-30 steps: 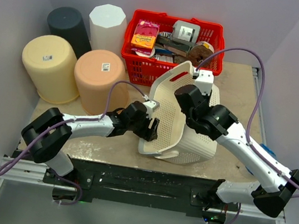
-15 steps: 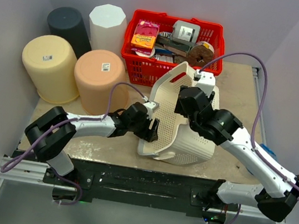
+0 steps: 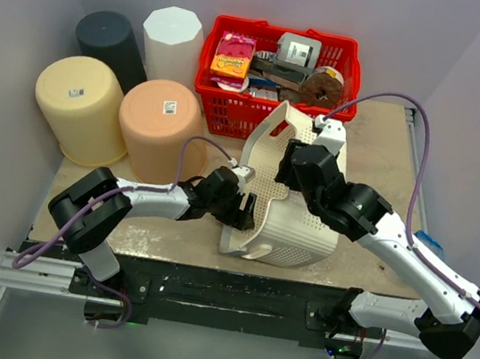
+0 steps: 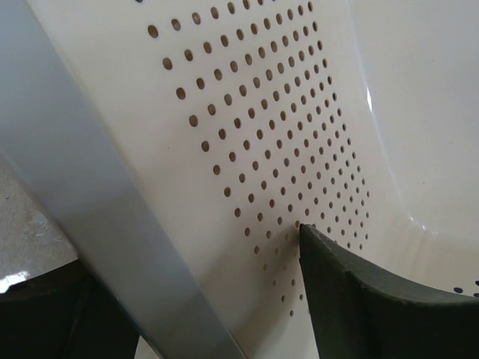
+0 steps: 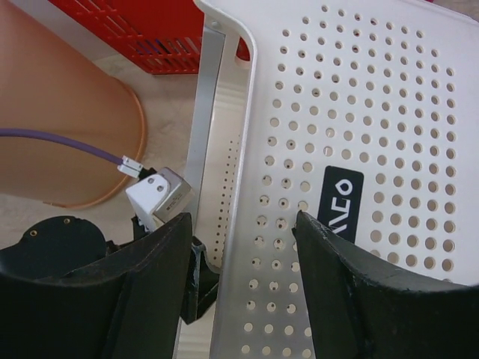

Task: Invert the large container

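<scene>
A large white plastic basket with perforated walls [image 3: 300, 229] lies tipped on its side in the middle of a worn wooden table [image 3: 382, 137], its open mouth facing left and its base towards the right. Its far rim rises in front of a red plastic crate full of packaged goods [image 3: 223, 109]; I cannot tell whether the two touch. My left claw [image 3: 243, 207] reaches in from the left and straddles the near part of the basket's rim. One finger [image 4: 352, 292] is inside, pressed against the dotted wall, and the other is outside beneath the grey lip, so this claw is clamped on the rim. My right claw [image 5: 241, 224] sits over the far upper side of the basket. The perforated outer wall and a small black label [image 5: 340, 202] show in the gap between its fingers. Whether those fingers touch the wall I cannot tell. At the far left stand four upturned tubs: a peach one [image 3: 159, 127] just left of the basket, a pale yellow one [image 3: 79, 106], a white one [image 3: 171, 38] and a dark grey one [image 3: 107, 38].
</scene>
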### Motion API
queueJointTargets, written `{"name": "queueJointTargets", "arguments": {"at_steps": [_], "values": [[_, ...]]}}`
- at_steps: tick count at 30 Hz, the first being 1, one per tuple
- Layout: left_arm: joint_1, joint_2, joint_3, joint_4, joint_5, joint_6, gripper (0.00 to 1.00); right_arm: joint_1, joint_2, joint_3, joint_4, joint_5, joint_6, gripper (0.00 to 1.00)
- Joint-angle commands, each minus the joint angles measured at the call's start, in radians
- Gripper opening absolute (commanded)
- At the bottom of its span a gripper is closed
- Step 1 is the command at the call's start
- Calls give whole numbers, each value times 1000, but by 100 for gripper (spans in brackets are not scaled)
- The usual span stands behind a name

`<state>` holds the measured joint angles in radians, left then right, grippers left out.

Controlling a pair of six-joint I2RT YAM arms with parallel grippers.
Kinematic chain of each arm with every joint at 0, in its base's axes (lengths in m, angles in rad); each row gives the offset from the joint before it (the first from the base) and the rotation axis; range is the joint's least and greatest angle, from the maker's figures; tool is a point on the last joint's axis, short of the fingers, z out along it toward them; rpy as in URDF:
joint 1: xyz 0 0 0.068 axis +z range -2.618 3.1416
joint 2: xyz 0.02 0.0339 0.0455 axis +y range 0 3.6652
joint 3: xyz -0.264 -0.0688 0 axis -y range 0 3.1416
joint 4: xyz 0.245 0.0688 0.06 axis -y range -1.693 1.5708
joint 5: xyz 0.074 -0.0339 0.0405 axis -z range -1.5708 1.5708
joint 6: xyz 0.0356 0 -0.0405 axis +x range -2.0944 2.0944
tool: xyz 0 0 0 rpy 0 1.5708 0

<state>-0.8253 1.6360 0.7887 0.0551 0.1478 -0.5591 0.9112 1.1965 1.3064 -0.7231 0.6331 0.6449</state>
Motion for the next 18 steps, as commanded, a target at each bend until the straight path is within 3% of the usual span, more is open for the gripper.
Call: {"name": "queueJointTargets", "arguments": {"at_steps": [1,11,18], "values": [[-44,-11,35,25,-46,90,78,25,64,-99,-72,-176,101,60],[-48,-1,37,-138,-212,122,81,25,95,-127,-56,-167,114,61],[-54,-103,24,-176,-293,105,84,25,104,-131,-73,-147,111,63]]}}
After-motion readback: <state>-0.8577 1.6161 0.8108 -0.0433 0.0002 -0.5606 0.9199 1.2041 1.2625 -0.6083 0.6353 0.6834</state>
